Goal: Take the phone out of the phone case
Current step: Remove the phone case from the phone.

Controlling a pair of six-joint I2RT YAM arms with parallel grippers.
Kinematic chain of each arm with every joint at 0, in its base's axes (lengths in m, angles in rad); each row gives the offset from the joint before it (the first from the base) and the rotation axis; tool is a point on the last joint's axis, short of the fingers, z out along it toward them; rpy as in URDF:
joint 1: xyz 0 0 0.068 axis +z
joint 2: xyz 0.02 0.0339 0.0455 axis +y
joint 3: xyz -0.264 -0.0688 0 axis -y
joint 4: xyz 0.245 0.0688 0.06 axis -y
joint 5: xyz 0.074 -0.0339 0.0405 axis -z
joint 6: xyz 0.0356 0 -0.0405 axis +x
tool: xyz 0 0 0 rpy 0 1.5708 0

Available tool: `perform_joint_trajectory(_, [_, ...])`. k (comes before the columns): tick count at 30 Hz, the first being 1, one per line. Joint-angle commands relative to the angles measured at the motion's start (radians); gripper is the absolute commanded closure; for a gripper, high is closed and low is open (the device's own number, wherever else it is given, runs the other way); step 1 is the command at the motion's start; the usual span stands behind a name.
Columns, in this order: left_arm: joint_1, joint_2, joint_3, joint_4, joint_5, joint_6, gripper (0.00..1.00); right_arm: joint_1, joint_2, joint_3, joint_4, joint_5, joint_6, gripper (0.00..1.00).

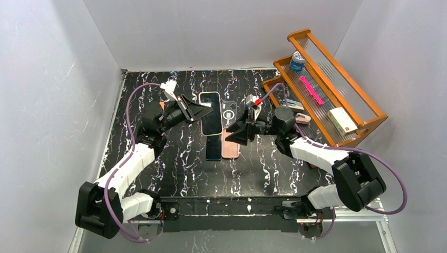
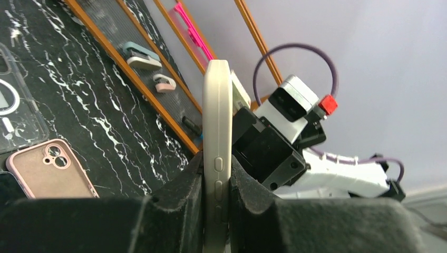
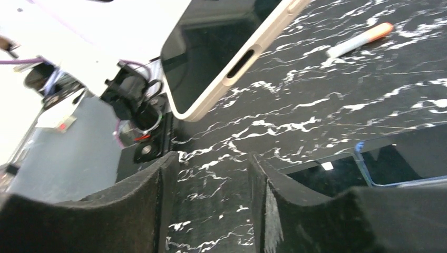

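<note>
- L gripper is shut on the cream case; in the L wrist view it is pinched across its thin side, one finger on each broad face, w/ the side buttons toward the cam
- Phone is seen still seated in the case, screen up, held above the black marbled table at centre-left
- Its long axis runs near-to-far, away from the arm bases; which end is the top can't be told
- R gripper is parted, nothing btwn the fingers; it sits just right of the phone, well above the table
- A clear case, pink case & blue phone are laid flat beside and below it
- A wooden rack is placed far right
</note>
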Motion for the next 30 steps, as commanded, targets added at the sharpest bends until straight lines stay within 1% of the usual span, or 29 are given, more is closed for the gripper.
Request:
perform_joint_trajectory(1, [0.003, -0.022, 0.075, 0.034, 0.158, 0.112, 1.0, 0.002, -0.016, 0.051, 0.0, -0.181, 0.042, 0.39])
perform_joint_trajectory(3, [0.003, -0.024, 0.085, 0.034, 0.182, 0.131, 1.0, 0.003, -0.004, 0.071, 0.03, -0.216, 0.073, 0.36])
perform_joint_trajectory(8, [0.002, -0.035, 0.096, 0.035, 0.214, 0.151, 1.0, 0.022, 0.027, 0.115, 0.071, -0.256, 0.119, 0.36])
perform_joint_trajectory(15, [0.003, -0.045, 0.102, 0.045, 0.229, 0.147, 1.0, 0.048, 0.072, 0.176, 0.091, -0.273, 0.135, 0.4])
perform_joint_trajectory(21, [0.003, -0.052, 0.105, 0.06, 0.229, 0.13, 1.0, 0.067, 0.104, 0.211, 0.1, -0.288, 0.138, 0.49])
perform_joint_trajectory(24, [0.002, -0.054, 0.106, 0.067, 0.229, 0.12, 1.0, 0.074, 0.116, 0.218, 0.1, -0.292, 0.13, 0.59])
perform_joint_trajectory(29, [0.001, -0.06, 0.103, 0.08, 0.227, 0.105, 1.0, 0.077, 0.127, 0.226, 0.101, -0.293, 0.127, 0.69])
perform_joint_trajectory(30, [0.001, -0.061, 0.103, 0.083, 0.227, 0.101, 1.0, 0.077, 0.127, 0.226, 0.101, -0.291, 0.125, 0.73])
